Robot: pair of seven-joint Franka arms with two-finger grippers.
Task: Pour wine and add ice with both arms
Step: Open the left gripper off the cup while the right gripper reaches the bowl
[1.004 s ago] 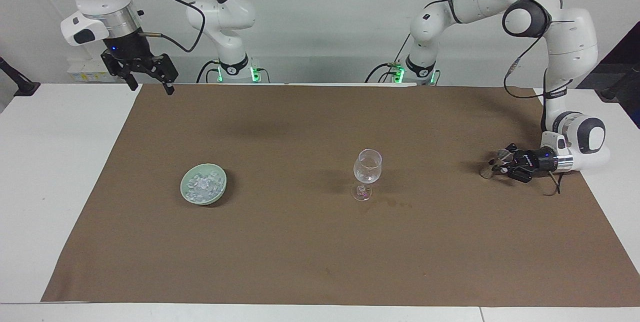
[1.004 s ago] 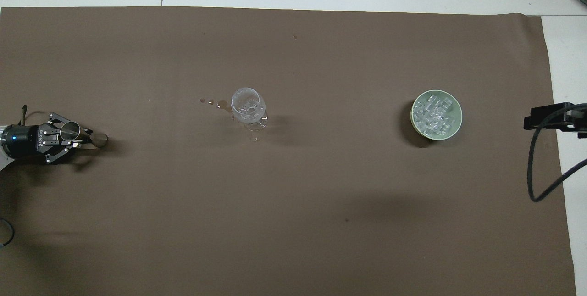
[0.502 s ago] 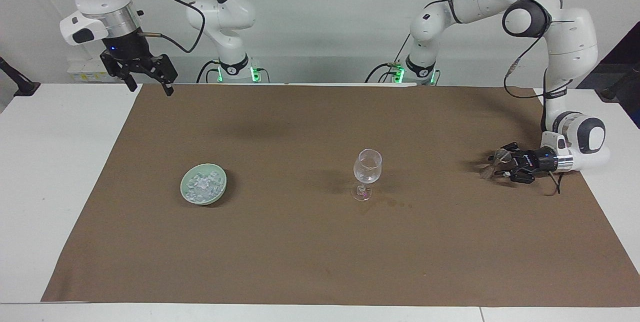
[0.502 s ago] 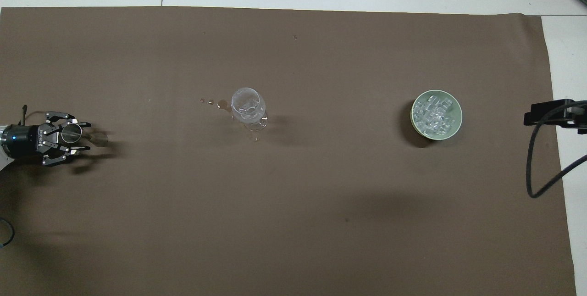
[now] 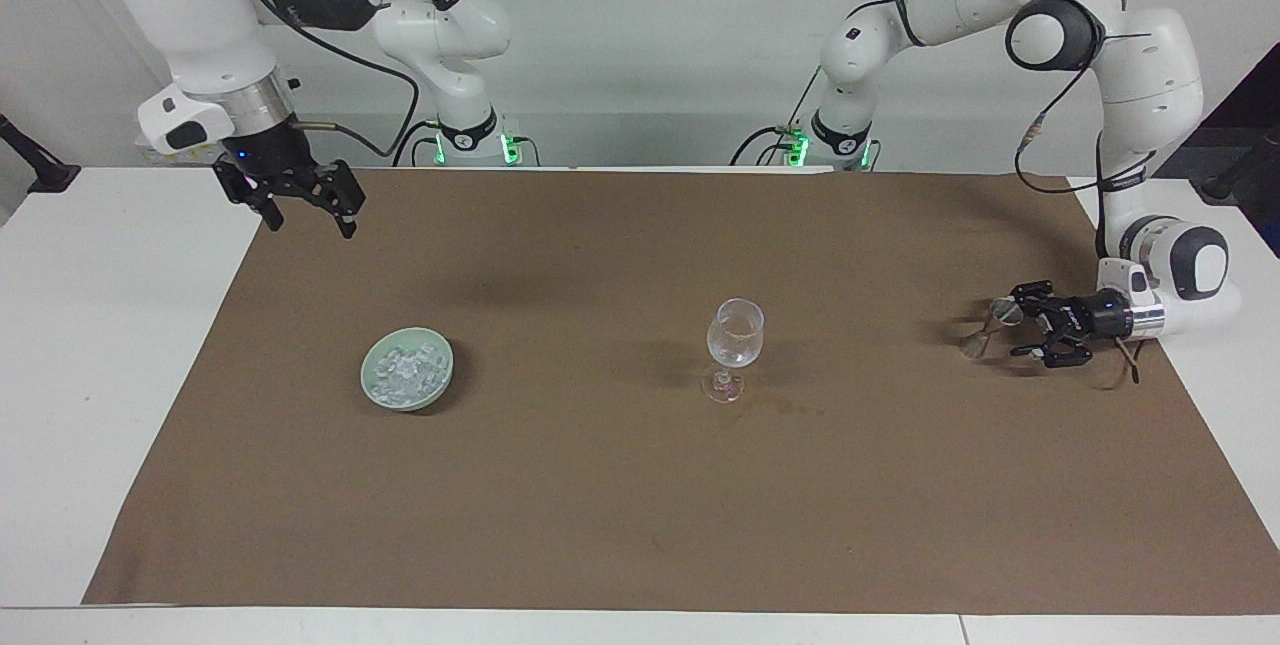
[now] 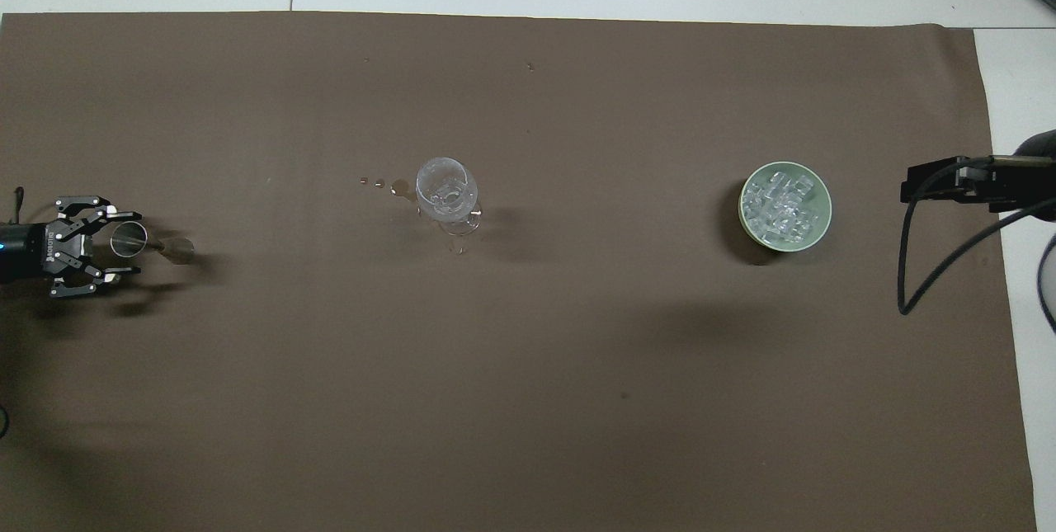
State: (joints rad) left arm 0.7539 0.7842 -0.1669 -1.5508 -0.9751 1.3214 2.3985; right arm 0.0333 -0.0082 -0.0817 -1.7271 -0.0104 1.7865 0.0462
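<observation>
Your left pincer (image 5: pixel 1030 325) sits low over the brown mat (image 5: pixel 640 525) at the left arm's end of the table (image 5: pixel 100 375), lying sideways with its fingers (image 6: pixel 124 211) spread apart on either side of a small metal jigger (image 6: pixel 130 238); in the overhead view the jigger rim shows between the fingers with gaps on both sides, so nothing is pinched. Your right pincer (image 5: pixel 305 210) hangs in the air over the mat's edge at the right arm's end, pointing down, fingers spread wide and holding nothing. The ice (image 5: pixel 405 375) lies heaped in the pale green bowl (image 5: pixel 373 393), which rests on the mat toward the right arm's end. The clear stemmed glass (image 5: pixel 735 335) stands upright near the middle of the mat, well apart from the bowl, with a few small droplets (image 6: pixel 379 182) on the mat just beside it.
</observation>
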